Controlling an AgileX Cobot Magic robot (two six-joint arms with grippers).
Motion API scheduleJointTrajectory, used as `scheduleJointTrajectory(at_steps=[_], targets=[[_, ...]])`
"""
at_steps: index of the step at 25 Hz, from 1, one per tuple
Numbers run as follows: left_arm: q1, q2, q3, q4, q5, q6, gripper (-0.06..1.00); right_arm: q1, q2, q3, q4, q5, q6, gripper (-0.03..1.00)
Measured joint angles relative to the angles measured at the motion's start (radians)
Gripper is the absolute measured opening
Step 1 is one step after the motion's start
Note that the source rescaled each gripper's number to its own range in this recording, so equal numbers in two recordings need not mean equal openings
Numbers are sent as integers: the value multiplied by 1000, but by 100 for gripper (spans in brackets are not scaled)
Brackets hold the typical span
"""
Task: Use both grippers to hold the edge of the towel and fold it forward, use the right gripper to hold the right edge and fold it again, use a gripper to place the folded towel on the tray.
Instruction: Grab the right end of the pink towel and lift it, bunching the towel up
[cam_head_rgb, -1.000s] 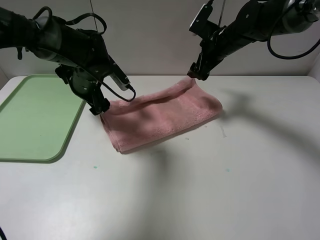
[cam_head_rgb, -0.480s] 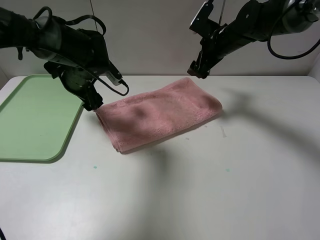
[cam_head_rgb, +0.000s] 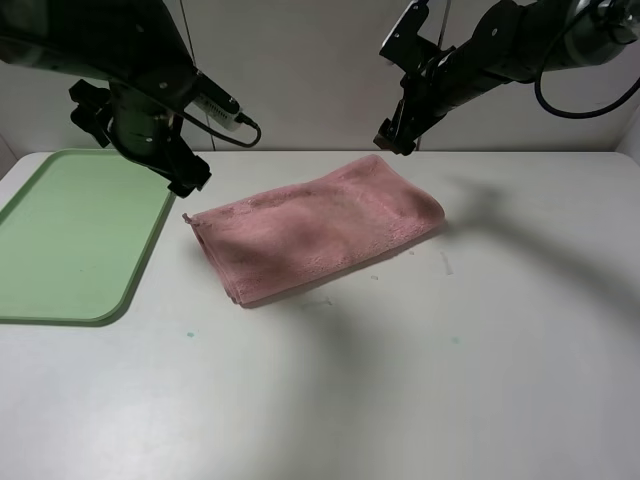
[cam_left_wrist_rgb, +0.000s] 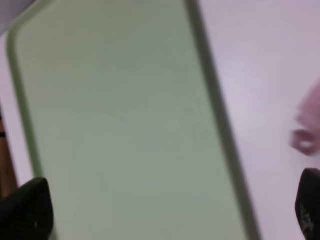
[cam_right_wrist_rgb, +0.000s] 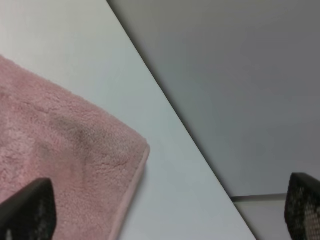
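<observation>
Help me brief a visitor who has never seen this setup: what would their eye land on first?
First the pink towel, folded over and lying slightly askew in the middle of the white table. Next the green tray at the table's left edge, apart from the towel. Over the tray's right edge and the towel's far right corner hang two black arms, the left end effector and right end effector both open and holding nothing.

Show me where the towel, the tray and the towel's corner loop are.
towel (cam_head_rgb: 320, 225): exterior high view, middle of its folded top face.
tray (cam_head_rgb: 70, 240): exterior high view, bare floor near its middle.
loop (cam_head_rgb: 187, 217): exterior high view, on the towel's corner nearest the tray.
</observation>
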Motion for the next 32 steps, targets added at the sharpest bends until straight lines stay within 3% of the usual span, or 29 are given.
scheduleJointTrajectory(at_steps=[5,9,19,32], targets=[[0,-86,0,-153,-13,78,94,0,0,0,3,0,3,100],[0,-136,1,-218,-5,97,92,0,0,0,3,0,4,100],[-57,-414,200,-244,-39,41,92,0,0,0,3,-1,5,100],[-60,-930,441,-291,-33,-16,89,0,0,0,3,-2,5,100]])
